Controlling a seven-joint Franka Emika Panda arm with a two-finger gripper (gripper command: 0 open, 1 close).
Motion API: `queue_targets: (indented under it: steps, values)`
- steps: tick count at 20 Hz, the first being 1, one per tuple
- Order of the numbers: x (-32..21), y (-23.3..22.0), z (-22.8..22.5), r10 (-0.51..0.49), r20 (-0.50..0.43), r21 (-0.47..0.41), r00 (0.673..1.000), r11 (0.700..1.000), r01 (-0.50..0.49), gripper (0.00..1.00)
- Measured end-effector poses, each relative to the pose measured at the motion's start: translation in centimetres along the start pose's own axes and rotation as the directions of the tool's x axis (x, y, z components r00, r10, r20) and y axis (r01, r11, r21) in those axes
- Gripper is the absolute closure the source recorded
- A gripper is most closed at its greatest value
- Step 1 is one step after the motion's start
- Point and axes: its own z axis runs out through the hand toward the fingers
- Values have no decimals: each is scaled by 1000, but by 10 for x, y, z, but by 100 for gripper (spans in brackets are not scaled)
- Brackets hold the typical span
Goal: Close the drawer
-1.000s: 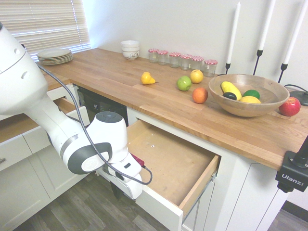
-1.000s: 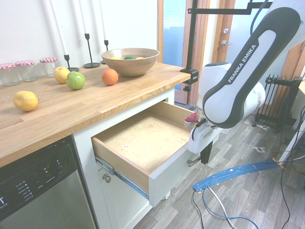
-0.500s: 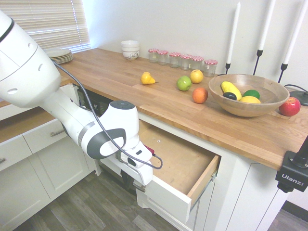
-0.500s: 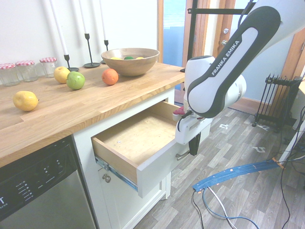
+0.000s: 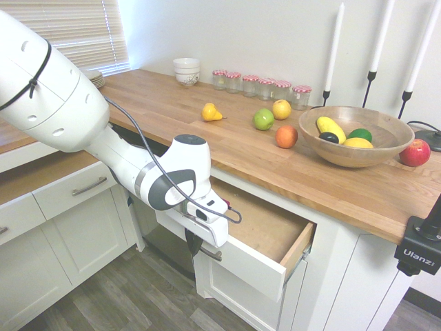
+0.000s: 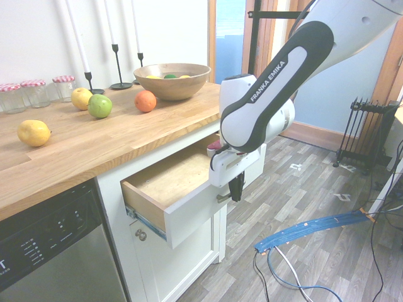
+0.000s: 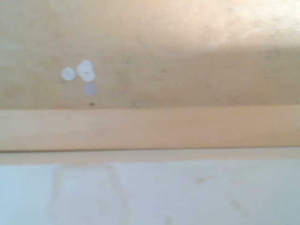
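The drawer [image 5: 256, 266] with its flat white front and bare-wood inside sticks partly out from under the wooden countertop, also visible in the second exterior view as the drawer [image 6: 186, 211]. My gripper [image 5: 193, 243] hangs fingers-down against the outside of the drawer front, beside the silver bar handle [image 5: 211, 254]. In the second exterior view the gripper [image 6: 237, 187] is shut, pressed to the front by the handle [image 6: 223, 197], with nothing held. The wrist view looks down on the drawer's wood bottom [image 7: 154, 51] and the white top edge of its front [image 7: 197, 192].
The countertop [image 5: 172, 103] carries loose fruit, a wooden bowl [image 5: 355, 148] of fruit, jars [image 5: 262, 86], stacked bowls and candlesticks. A dark dishwasher [image 6: 50, 258] sits beside the drawer. Smaller white drawers [image 5: 69, 189] stand at the left. Grey wood floor [image 6: 315, 264] lies below.
The arm has moved toward the cabinet with the gripper against the drawer front, and the drawer has slid inward, showing much less of its wood bottom than a second ago.
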Motion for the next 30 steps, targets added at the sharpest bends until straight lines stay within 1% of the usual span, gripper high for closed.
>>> queue_targets:
  steps: [8, 16, 30]
  values:
    - [32, -31, -18, 13, -6, 9, 1000, 1000, -13, 100]
    - [47, -50, -12, 16, -8, 5, 1000, 1000, -16, 100]
    - [75, -69, -16, 31, -7, -8, 999, 999, -31, 100]
